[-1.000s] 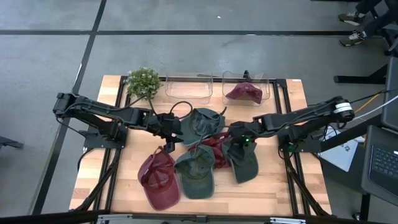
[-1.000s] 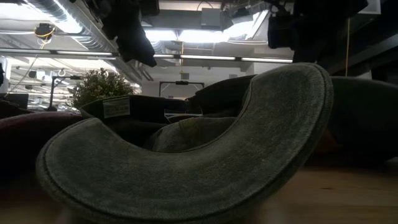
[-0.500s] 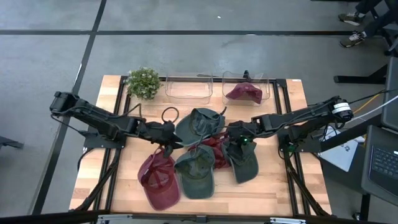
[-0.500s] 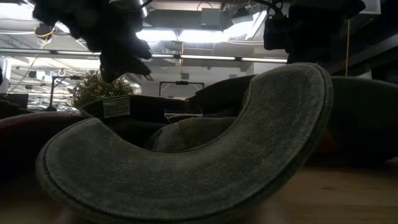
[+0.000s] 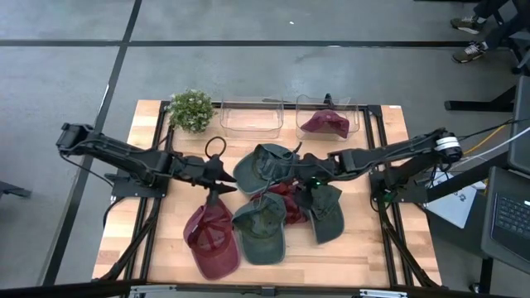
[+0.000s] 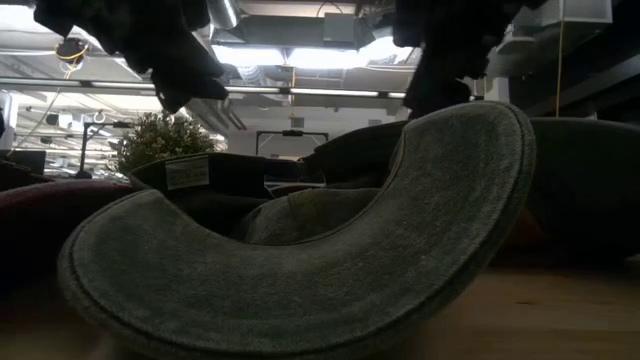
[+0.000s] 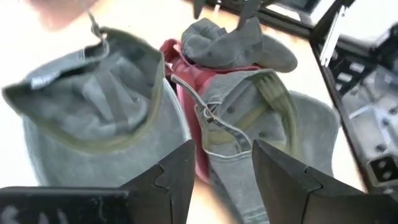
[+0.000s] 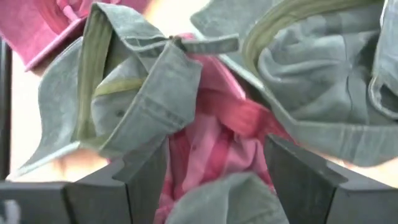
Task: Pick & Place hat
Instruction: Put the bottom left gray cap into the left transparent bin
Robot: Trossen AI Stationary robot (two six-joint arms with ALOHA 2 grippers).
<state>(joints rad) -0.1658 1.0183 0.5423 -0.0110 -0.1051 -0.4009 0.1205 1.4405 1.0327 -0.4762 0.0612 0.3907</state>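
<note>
We see the left gripper (image 5: 222,175) hovering over the wooden table (image 5: 373,240), its fingers (image 7: 171,180) spread with a clear gap and nothing between them. Just beyond its tips lies the upturned green hat (image 5: 265,165), and below it, nearer the table's front edge, the maroon hat (image 5: 211,240). The right gripper (image 5: 308,176) faces it from the other side of the pile, its jaws likewise parted and empty, poised right over the red hat (image 8: 211,137) that is wedged between green ones; the green hat by the right gripper (image 5: 325,211) lies directly under its wrist. A middle green hat (image 5: 261,228) rests in front of both grippers. Farther back, beyond the right gripper, another maroon hat (image 5: 325,124) sits in a clear bin (image 5: 352,112); a second clear bin (image 5: 248,120) stands beside it, next to a small plant (image 5: 190,109).
</note>
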